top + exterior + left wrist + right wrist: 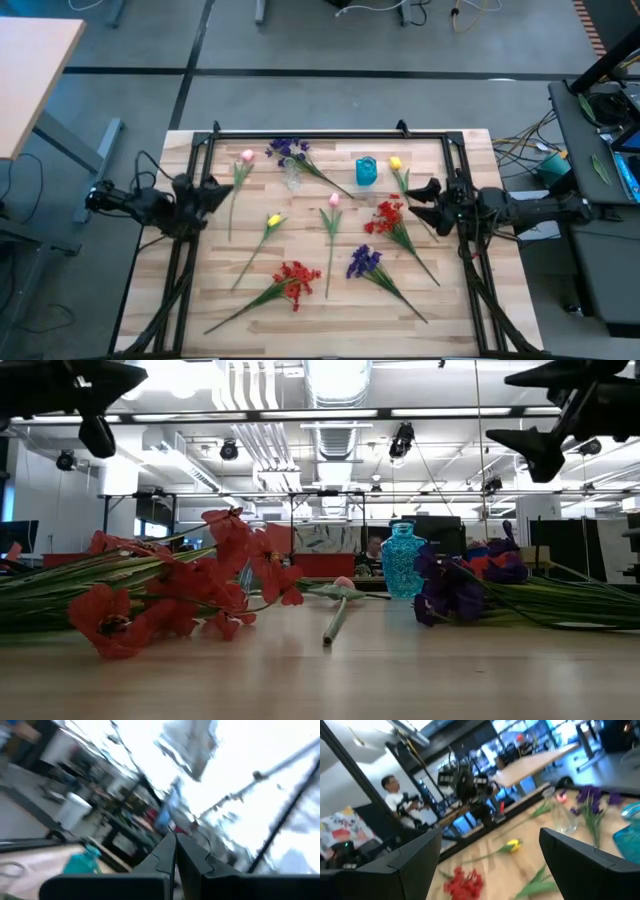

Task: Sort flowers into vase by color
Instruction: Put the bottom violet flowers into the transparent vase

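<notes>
No flower is seen in a vase; every stem lies flat on the table [460, 300], so the sorting is judged as not yet begun.

At the table's nine o'clock edge the left gripper [218, 189] is held above the wood with its fingers pressed together and nothing between them, as its wrist view shows. Just beside it, toward eleven o'clock, a pink tulip [246, 156] is laid with its stem running down the boards. At about seven o'clock a red cluster [297, 277] is found, and above it, left of centre, a yellow tulip [274, 220].

Near twelve o'clock a purple cluster [288, 149] is spread next to a small clear glass vase [292, 179] — empty, as far as can be told. A second pink tulip [334, 200] is placed at the centre, with another purple cluster [364, 261] below it at five o'clock. The blue vase [366, 171] is set upright toward one o'clock, also empty. Right of it a second yellow tulip [395, 162] and a second red cluster [388, 216] are seen.

At three o'clock the right gripper [420, 201] is held with its fingers spread wide and nothing gripped — close to that red cluster but clear of it.

All eight flowers are left to be sorted.
</notes>
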Controlling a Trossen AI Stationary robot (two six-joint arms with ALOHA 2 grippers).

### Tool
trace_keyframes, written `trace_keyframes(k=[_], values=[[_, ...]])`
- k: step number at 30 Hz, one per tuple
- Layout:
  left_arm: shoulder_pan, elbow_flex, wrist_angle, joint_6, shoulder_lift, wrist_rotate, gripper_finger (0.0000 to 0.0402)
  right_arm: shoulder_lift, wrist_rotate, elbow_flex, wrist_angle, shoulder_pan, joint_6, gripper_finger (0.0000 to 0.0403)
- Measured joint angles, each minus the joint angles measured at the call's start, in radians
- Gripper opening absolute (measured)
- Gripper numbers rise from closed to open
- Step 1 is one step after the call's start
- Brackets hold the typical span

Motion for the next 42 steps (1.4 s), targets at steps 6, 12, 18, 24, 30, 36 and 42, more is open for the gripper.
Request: trace_keyframes(k=[6, 12, 18, 24, 30, 36, 42], values=[[0.0, 0.0, 0.01, 0.061, 0.0, -0.047, 0.0, 0.239, 0.034, 0.164, -0.253, 0.053, 0.096, 0.0327], [0.0, 0.0, 0.002, 0.104, 0.0, -0.048, 0.0, 0.472, 0.106, 0.368, -0.797, 0.061, 0.338, 0.0327], [0.0, 0.0, -0.006, 0.104, 0.0, -0.048, 0.0, 0.682, -0.027, 0.512, -1.045, 0.061, 0.436, 0.0327], [0.0, 0.0, -0.054, -0.019, 0.0, 0.028, 0.0, 0.863, -0.315, 0.663, -1.173, 0.061, 0.468, 0.0327], [0.0, 0.0, -0.114, -0.052, 0.051, 0.213, 0.0, 0.987, -0.472, 0.791, -1.232, 0.09, 0.447, 0.0327], [-0.002, 0.007, -0.111, -0.107, 0.208, 0.217, 0.0, 1.086, -0.425, 0.868, -1.22, 0.09, 0.334, 0.0327], [-0.001, 0.102, -0.135, -0.015, 0.295, 0.213, 0.0, 1.188, -0.36, 0.959, -1.219, 0.09, 0.253, 0.0327]])
